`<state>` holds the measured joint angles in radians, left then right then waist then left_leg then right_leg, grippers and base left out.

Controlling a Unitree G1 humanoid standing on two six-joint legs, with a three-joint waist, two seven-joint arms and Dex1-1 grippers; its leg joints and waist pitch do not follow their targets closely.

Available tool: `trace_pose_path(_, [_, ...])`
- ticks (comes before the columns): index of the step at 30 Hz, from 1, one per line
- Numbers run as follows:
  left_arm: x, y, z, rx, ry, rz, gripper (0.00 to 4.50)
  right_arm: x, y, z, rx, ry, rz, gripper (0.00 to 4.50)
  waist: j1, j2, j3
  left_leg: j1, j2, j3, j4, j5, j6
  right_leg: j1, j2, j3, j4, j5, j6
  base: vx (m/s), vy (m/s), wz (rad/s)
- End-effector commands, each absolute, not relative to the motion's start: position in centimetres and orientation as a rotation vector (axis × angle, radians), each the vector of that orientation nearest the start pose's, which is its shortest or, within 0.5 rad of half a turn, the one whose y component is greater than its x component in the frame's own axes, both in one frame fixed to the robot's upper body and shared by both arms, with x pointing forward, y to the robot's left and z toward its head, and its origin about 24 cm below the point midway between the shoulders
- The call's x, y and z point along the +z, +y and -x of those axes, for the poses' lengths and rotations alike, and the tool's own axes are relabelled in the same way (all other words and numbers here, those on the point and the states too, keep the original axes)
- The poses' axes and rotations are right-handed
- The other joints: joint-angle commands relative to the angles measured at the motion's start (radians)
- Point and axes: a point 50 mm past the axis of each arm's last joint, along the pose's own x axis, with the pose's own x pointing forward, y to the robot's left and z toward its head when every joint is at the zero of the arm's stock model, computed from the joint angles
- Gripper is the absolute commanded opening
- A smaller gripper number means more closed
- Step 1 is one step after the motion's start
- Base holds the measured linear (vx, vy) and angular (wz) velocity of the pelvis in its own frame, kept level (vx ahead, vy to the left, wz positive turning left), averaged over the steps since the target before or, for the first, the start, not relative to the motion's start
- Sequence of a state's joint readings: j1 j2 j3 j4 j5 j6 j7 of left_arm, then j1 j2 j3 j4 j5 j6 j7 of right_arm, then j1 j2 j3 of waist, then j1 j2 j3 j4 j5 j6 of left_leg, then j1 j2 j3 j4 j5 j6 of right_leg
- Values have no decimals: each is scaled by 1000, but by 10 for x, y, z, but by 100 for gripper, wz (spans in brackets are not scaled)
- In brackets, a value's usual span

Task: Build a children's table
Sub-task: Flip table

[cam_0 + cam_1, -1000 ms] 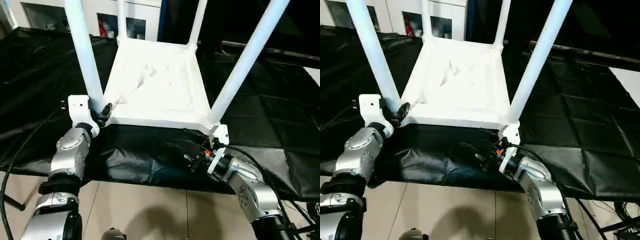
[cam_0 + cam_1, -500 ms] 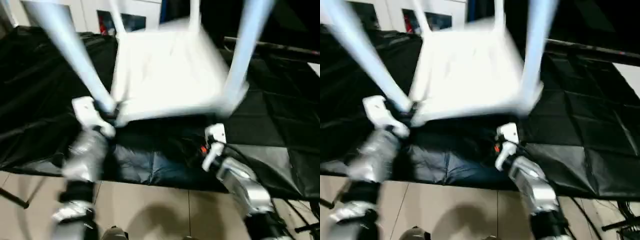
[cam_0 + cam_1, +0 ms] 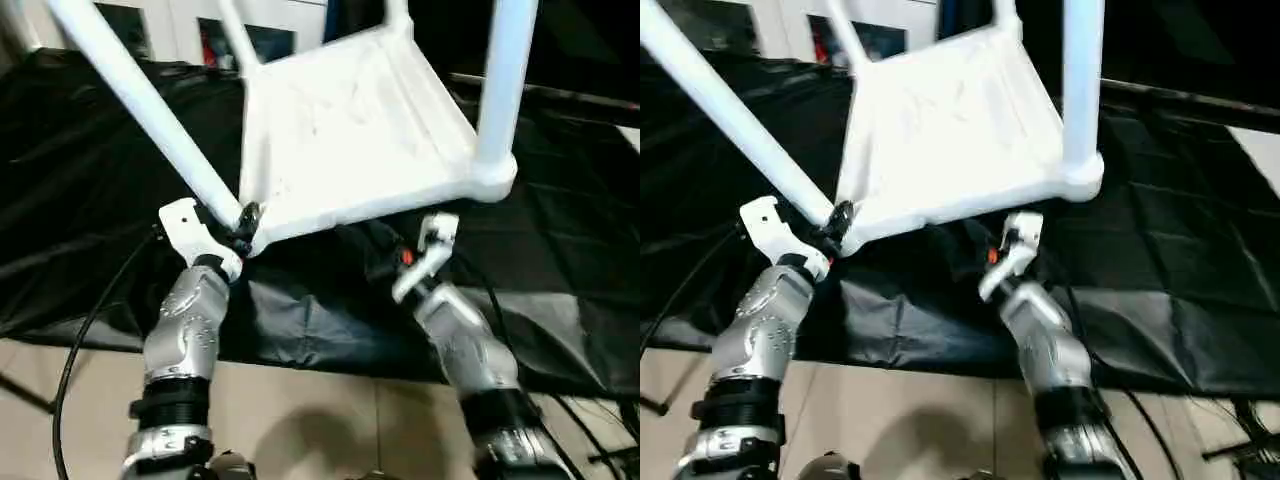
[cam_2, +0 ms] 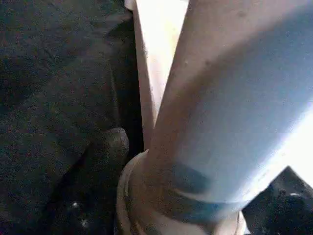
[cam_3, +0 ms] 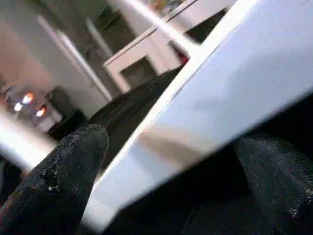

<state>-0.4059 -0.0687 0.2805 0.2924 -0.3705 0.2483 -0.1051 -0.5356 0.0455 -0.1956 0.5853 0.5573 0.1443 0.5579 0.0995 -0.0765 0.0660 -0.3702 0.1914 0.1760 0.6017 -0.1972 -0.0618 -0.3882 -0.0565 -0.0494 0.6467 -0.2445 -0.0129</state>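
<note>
The white children's table is upside down and tilted, its ribbed underside facing up and its near right corner raised off the cloth. Long white legs rise from the corner sockets, such as the near left leg and the near right leg. My left gripper is shut on the near left leg's base at its socket, with one black finger beside it. My right gripper is open under the lifted front edge, fingers spread apart.
Black cloth covers the low work surface, its front edge hanging over a tiled floor. A white cabinet with glass doors stands behind. A black cable loops by my left arm.
The table has tipped, its near right corner rising off the cloth. My right gripper has moved from that corner to under the front edge. My left gripper stays at the near left leg.
</note>
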Motion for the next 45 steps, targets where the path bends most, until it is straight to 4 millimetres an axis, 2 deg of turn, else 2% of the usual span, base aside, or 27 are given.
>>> trace_pose_path(1, [81, 133, -327, -138, 31, 588, 297, 61, -108, -346, 480, 40, -734, 450, 1, 1, -79, 15, 45, -10, -54, 76, 97, 58, -88, 51, -48, 262, -267, 0, 0, 0])
trace_pose_path(5, [81, 129, -324, -147, 39, 581, 297, 64, -104, -357, 438, 55, -822, 450, 3, 0, -85, 14, 43, -8, -45, 135, 134, 58, -85, 49, -38, 345, -274, 0, 0, 0])
trace_pose_path(7, [80, 127, -322, -151, 46, 578, 297, 69, -102, -362, 436, 48, -874, 450, 3, -1, -86, 12, 44, -8, -45, 139, 142, 58, -85, 48, -35, 353, -280, 0, 0, 0])
trace_pose_path(9, [78, 125, -319, -153, 54, 569, 297, 75, -101, -368, 424, 44, -945, 450, 6, -6, -92, 10, 43, -8, -37, 188, 158, 57, -81, 46, -27, 408, -288, 0, 0, 0])
trace_pose_path(10, [78, 125, -319, -153, 54, 568, 297, 75, -101, -369, 424, 44, -949, 450, 7, -3, -88, 9, 43, -6, -37, 194, 168, 53, -80, 45, -28, 411, -288, 0, 0, 0])
trace_pose_path(11, [78, 123, -317, -160, 56, 558, 297, 79, -101, -373, 413, 44, -984, 450, 6, -10, -89, 9, 43, -5, -37, 185, 169, 54, -80, 44, -29, 398, -289, 0, 0, 0])
trace_pose_path(12, [78, 122, -316, -164, 56, 550, 297, 82, -101, -377, 404, 44, -1012, 450, 5, -12, -88, 6, 44, -5, -39, 168, 169, 55, -83, 44, -32, 364, -288, 0, 0, 0])
trace_pose_path(13, [78, 122, -316, -164, 56, 550, 297, 82, -101, -377, 404, 44, -1012, 450, 5, -7, -86, 8, 46, -5, -40, 147, 162, 52, -85, 44, -34, 328, -287, 0, 0, 0])
trace_pose_path(15, [77, 120, -312, -171, 60, 534, 297, 88, -101, -384, 387, 45, -1069, 450, 1, -7, -86, 8, 46, -6, -40, 141, 157, 51, -84, 43, -34, 310, -285, 0, 0, 0])
trace_pose_path(16, [77, 120, -312, -171, 60, 534, 297, 88, -101, -384, 387, 45, -1069, 433, -1, -12, -87, 7, 45, -5, -39, 141, 155, 53, -85, 43, -33, 304, -285, 0, 0, 0])
trace_pose_path(21, [76, 119, -308, -164, 64, 532, 297, 90, -95, -387, 409, 84, -1057, 404, -4, -12, -87, 7, 44, -4, -36, 161, 164, 51, -84, 44, -32, 319, -287, 0, 0, 0])
trace_pose_path(22, [76, 120, -308, -163, 63, 532, 297, 90, -95, -387, 409, 87, -1066, 390, -3, -27, -87, 6, 43, -3, -35, 170, 171, 53, -85, 44, -30, 323, -286, 0, 0, 0])
trace_pose_path(23, [76, 120, -307, -160, 63, 533, 297, 89, -95, -387, 410, 92, -1059, 379, -2, -22, -88, 7, 44, -3, -33, 175, 174, 50, -85, 44, -29, 323, -286, 0, 0, 0])
trace_pose_path(27, [76, 122, -305, -151, 62, 535, 297, 84, -95, -386, 402, 114, -1034, 344, -3, -23, -85, 10, 46, -4, -33, 181, 166, 46, -83, 42, -29, 316, -290, 0, 0, 0])
trace_pose_path(28, [76, 122, -305, -151, 62, 536, 297, 83, -96, -386, 399, 117, -1040, 335, -3, -19, -84, 10, 46, -4, -33, 174, 162, 45, -83, 43, -29, 310, -291, 0, 0, 0])
trace_pose_path(31, [76, 122, -304, -153, 67, 537, 297, 82, -99, -387, 379, 116, -1067, 324, -2, -21, -83, 10, 47, -3, -34, 154, 153, 46, -84, 44, -31, 295, -292, 0, 0, 0])
trace_pose_path(32, [76, 122, -304, -156, 71, 539, 297, 83, -100, -388, 372, 113, -1073, 300, -2, -17, -83, 9, 47, -4, -35, 144, 145, 46, -85, 44, -32, 290, -291, 0, 0, 0])
trace_pose_path(34, [76, 122, -304, -159, 73, 538, 297, 83, -101, -388, 369, 111, -1078, 290, -2, -19, -83, 9, 47, -4, -35, 134, 137, 47, -85, 44, -32, 286, -290, 0, 0, 0])
trace_pose_path(35, [75, 122, -304, -161, 74, 540, 297, 83, -102, -388, 367, 110, -1076, 290, -1, -15, -83, 9, 46, -4, -35, 131, 135, 47, -85, 45, -32, 285, -291, 0, 0, 0])
trace_pose_path(38, [75, 121, -306, -163, 79, 540, 297, 83, -105, -389, 361, 103, -1070, 248, -2, -14, -83, 9, 47, -4, -35, 120, 127, 47, -84, 45, -32, 290, -290, 0, 0, 0])
trace_pose_path(40, [76, 120, -308, -171, 76, 557, 297, 84, -106, -389, 360, 97, -1063, 243, -1, -12, -82, 9, 47, -4, -35, 112, 122, 47, -84, 45, -33, 284, -291, 0, 0, 0])
trace_pose_path(41, [76, 119, -310, -178, 77, 570, 353, 86, -108, -390, 356, 90, -1056, 234, -1, -13, -82, 7, 46, -4, -35, 104, 117, 48, -85, 45, -33, 280, -291, 0, 0, 0])
trace_pose_path(43, [76, 120, -312, -184, 83, 574, 367, 88, -111, -391, 350, 81, -1050, 215, 0, -6, -82, 8, 46, -5, -36, 93, 108, 48, -85, 45, -33, 272, -290, 0, 0, 0])
trace_pose_path(45, [78, 121, -314, -193, 83, 587, 370, 91, -115, -393, 341, 65, -1044, 212, 3, -8, -82, 10, 46, -3, -36, 75, 95, 46, -83, 46, -34, 263, -294, 0, 0, 0])
